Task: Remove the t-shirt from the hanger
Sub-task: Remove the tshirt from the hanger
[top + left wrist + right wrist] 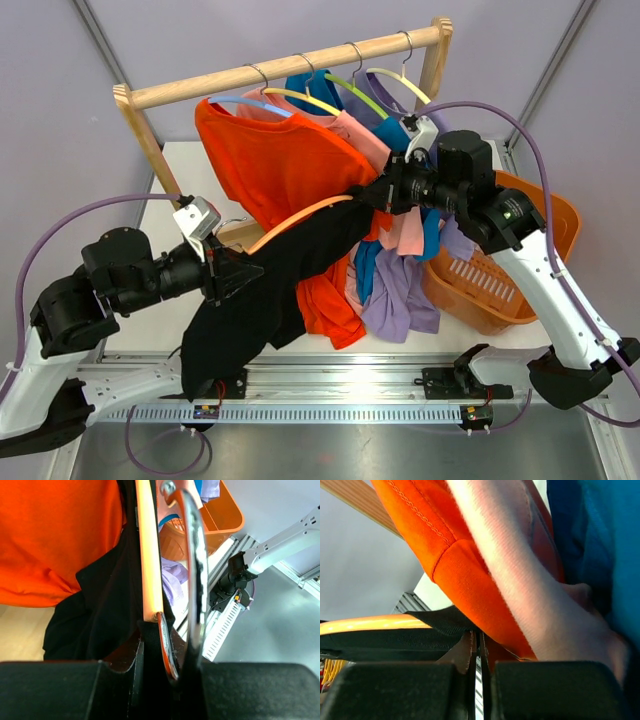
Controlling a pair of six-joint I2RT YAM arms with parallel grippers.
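A black t-shirt (270,295) hangs on an orange hanger (300,213) that is off the rack, slung between my two grippers. My left gripper (238,272) is shut on the hanger near the base of its metal hook (196,565). The orange hanger arm (149,555) and the black cloth (100,605) run away from the left gripper (167,655). My right gripper (362,197) is at the shirt's upper right end. In its wrist view the right gripper (480,640) is shut with black fabric (395,642) at its tips, and the hanger (370,624) is to the left.
A wooden rack (290,65) behind holds an orange t-shirt (270,160), a pink one (365,135), and blue and purple ones (400,295) on hangers. An orange basket (500,270) stands at the right. A metal rail (330,385) runs along the near edge.
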